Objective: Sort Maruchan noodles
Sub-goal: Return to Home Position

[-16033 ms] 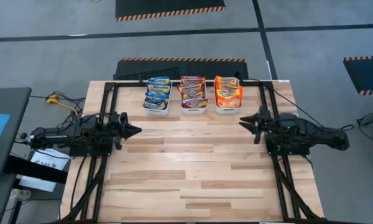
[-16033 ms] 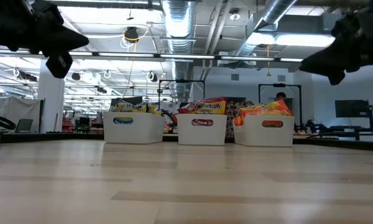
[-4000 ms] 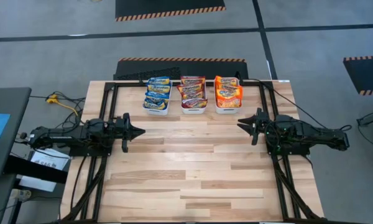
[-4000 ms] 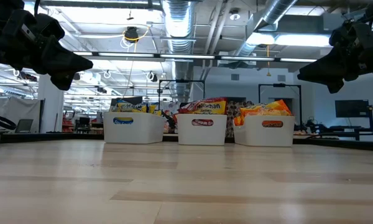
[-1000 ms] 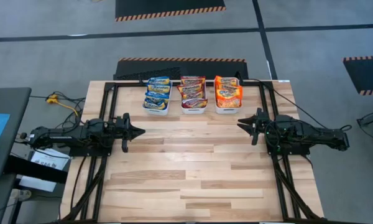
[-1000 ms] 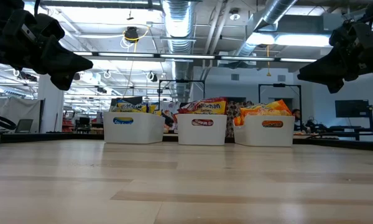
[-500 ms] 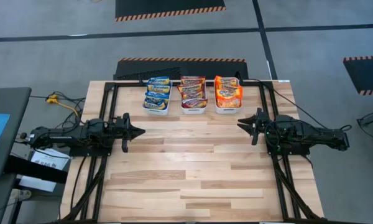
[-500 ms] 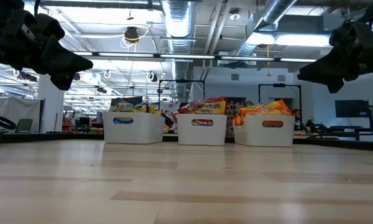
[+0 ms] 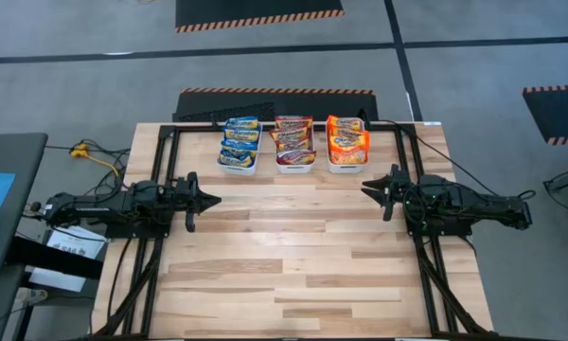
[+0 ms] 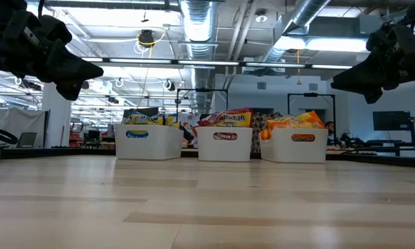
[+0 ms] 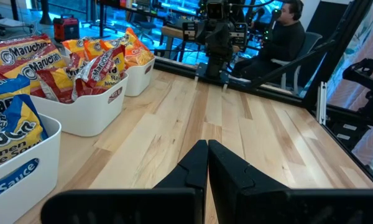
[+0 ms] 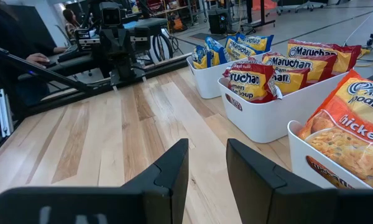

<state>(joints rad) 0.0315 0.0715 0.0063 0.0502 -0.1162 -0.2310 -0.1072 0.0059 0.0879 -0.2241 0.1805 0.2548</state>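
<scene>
Wooden table (image 9: 293, 256) before us. At nine o'clock the left gripper (image 9: 215, 200) is pressed together, empty. At twelve the noodles (image 9: 293, 137) sit sorted in white bins (image 9: 237, 171). At three the right gripper (image 9: 364, 187) seems slightly parted. We'd park both gently, away from the bins.

Since sixteen seconds ago, the left gripper (image 9: 214, 200) has been lowered and carried slightly inward over the table (image 9: 293, 248), and the right gripper (image 9: 365, 188) has likewise been brought slightly lower and inward.
</scene>
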